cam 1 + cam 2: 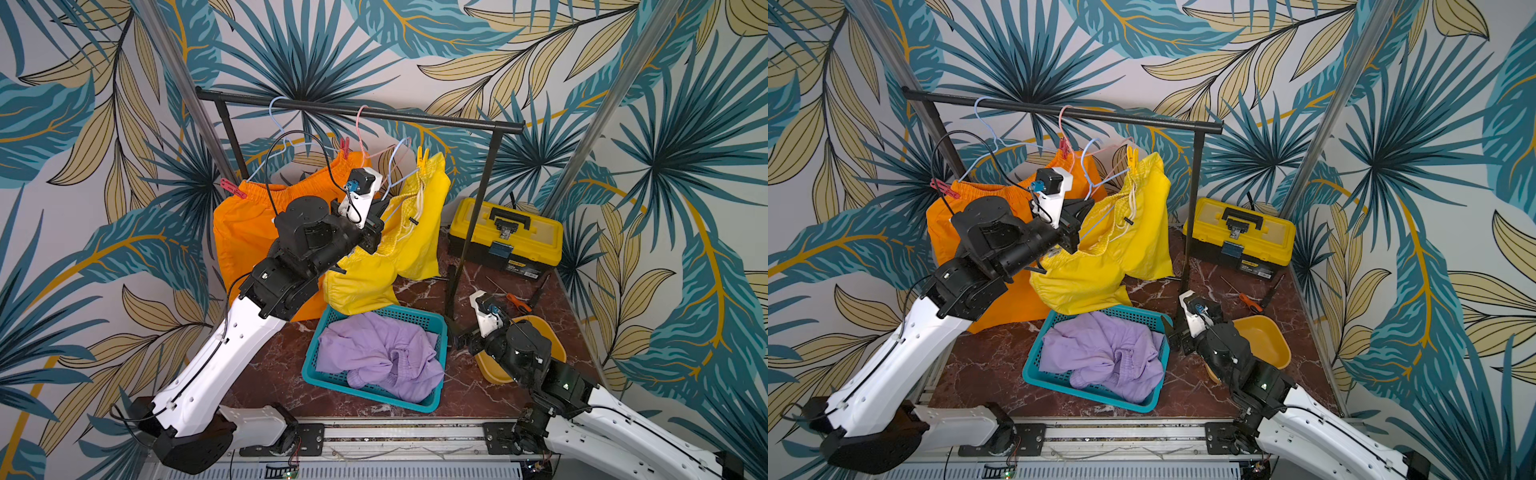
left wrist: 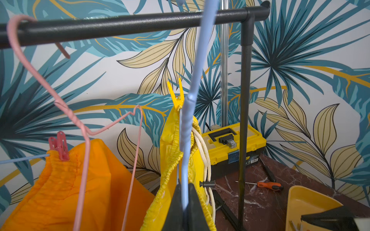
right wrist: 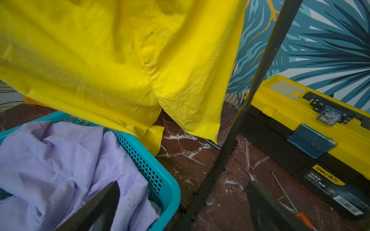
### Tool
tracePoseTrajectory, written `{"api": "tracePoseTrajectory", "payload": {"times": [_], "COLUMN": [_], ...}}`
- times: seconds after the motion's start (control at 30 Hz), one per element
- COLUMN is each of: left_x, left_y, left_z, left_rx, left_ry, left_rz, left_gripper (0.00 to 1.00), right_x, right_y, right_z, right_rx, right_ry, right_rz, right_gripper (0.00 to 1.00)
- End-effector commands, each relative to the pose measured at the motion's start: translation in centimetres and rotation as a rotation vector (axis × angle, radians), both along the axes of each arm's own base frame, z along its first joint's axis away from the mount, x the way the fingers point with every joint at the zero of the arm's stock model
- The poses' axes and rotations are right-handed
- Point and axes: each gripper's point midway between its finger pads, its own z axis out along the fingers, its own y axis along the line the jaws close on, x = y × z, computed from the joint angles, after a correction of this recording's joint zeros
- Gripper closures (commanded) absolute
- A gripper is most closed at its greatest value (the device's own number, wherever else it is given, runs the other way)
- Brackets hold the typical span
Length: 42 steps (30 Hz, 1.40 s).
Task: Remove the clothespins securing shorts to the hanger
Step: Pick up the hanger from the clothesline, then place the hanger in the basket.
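Taking the black rail (image 1: 415, 115) as the landmark: under its left half hang the orange shorts (image 1: 245, 241), with one red clothespin (image 1: 232, 189) at the far-left end of the waistband and a second red clothespin (image 1: 344, 147) near the rail's middle, beside the pink hanger (image 2: 66, 112). Just right of the middle and below the rail, the left gripper (image 2: 185, 186) is clamped on the wire of the blue hanger (image 2: 197, 66), whose hook seems to sit under the rail, not on it. The yellow shorts (image 1: 415, 249) dangle from that hanger with one yellow clothespin (image 2: 177, 98) in view. This pin is what the next move turns on. It lies up the wire from the left gripper, standing upright with its handles toward the rail. The left arm is nearer but occupied, so the pinch probably falls to the right. Low under the rail's right end, the right gripper (image 3: 182, 187) has its jaws spread wide and empty. To climb to the pin it has the rack's post (image 3: 240, 112) right before it and the yellow cloth overhead. Below the rail's middle, the lilac shorts (image 1: 374, 353) already lie in the teal basket (image 3: 170, 190) (no pin shows on them). A toolbox (image 1: 505, 232), screwdriver (image 1: 517, 301) and yellow tray (image 1: 544, 332) crowd the floor beyond the post.
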Motion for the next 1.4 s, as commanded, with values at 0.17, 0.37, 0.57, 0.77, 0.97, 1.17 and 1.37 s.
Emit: {"api": "tracePoseTrajectory", "payload": {"times": [0.17, 0.37, 0.57, 0.77, 0.97, 1.17, 1.37], "left_x": [-6.3, -10.7, -13.4, -14.3, -15.0, -16.6, -15.7], "left_y": [4.1, 6.9, 8.3, 9.5, 8.6, 8.6, 6.4], "left_z": [6.9, 9.2, 11.3, 12.0, 10.8, 8.9, 2.0], "left_rx": [-0.073, -0.121, -0.147, -0.152, -0.132, -0.114, -0.019], "left_ry": [-0.104, -0.131, -0.135, -0.108, -0.063, 0.001, 0.173], "left_rz": [-0.029, -0.058, -0.093, -0.074, -0.137, -0.194, -0.255], "left_gripper": [1.0, 1.0, 1.0, 1.0, 1.0, 1.0, 1.0], "right_x": [0.2, 0.3, 0.3, 0.6, 0.7, 0.7, 0.0], "right_y": [0.3, 0.5, 0.7, 0.8, 0.9, 0.2, 0.0], "right_z": [-0.4, -0.5, -0.6, -1.0, -1.3, -0.8, 1.3], "right_rx": [-0.016, -0.021, -0.023, -0.04, -0.049, -0.036, 0.047], "right_ry": [0.007, 0.01, 0.015, 0.03, 0.039, 0.023, -0.012], "right_rz": [0.004, 0.012, 0.014, 0.01, 0.006, -0.023, -0.004], "right_gripper": [0.0, 0.01, 0.0, 0.01, 0.01, 0.0, 0.01]}}
